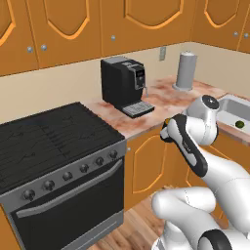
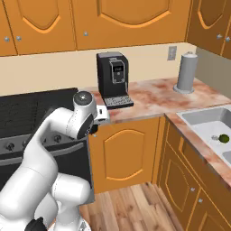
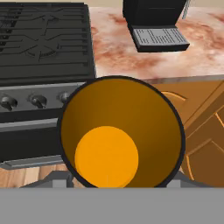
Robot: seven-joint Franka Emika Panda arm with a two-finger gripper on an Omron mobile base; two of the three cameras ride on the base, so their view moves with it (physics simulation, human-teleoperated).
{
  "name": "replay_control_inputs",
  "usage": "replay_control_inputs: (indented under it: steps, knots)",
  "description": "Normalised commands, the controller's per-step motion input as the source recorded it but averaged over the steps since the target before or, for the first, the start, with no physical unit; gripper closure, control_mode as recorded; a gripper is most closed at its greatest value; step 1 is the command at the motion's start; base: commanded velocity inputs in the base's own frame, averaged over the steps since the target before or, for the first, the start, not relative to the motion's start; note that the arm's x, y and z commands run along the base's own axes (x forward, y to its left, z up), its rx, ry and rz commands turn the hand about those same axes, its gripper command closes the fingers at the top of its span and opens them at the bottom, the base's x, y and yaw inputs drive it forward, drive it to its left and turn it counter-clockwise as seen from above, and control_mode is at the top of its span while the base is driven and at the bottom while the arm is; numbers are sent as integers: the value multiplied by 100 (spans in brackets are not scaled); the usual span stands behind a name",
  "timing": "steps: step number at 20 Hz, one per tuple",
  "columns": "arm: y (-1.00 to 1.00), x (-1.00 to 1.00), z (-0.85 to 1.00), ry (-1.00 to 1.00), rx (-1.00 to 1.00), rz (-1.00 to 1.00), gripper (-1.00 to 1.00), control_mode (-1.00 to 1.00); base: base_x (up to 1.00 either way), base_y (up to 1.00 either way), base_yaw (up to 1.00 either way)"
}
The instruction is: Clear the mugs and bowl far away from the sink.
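Note:
A black mug (image 3: 120,131) with an orange inside sits mouth-on in the hand view, between the fingers of my gripper (image 3: 116,180). The gripper is shut on it, and the mug hides the fingertips. The mug hangs in the air in front of the counter edge, between the stove and the coffee machine. In the right base view the hand (image 2: 101,113) is just left of the coffee machine's tray. The pale sink (image 2: 203,118) (image 1: 235,108) lies well to the right. The bowl is out of view.
A black coffee machine (image 1: 123,84) (image 2: 113,76) (image 3: 153,17) stands on the marbled counter (image 1: 161,100). The black stove (image 1: 49,139) (image 3: 43,39) is to its left. A tall grey canister (image 1: 186,71) (image 2: 186,72) stands near the sink. A small green thing (image 2: 223,138) lies in the basin.

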Motion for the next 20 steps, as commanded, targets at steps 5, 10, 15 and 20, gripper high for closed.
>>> replay_control_inputs:
  steps: [5,10,15,20]
  knots:
    - [0,0,0,0,0,0,100,100,-38,3,81]
    - [0,0,0,0,0,0,100,100,-26,-1,81]
    - [0,0,0,0,0,0,100,100,-19,-6,81]
    - [0,0,0,0,0,0,100,100,3,14,75]
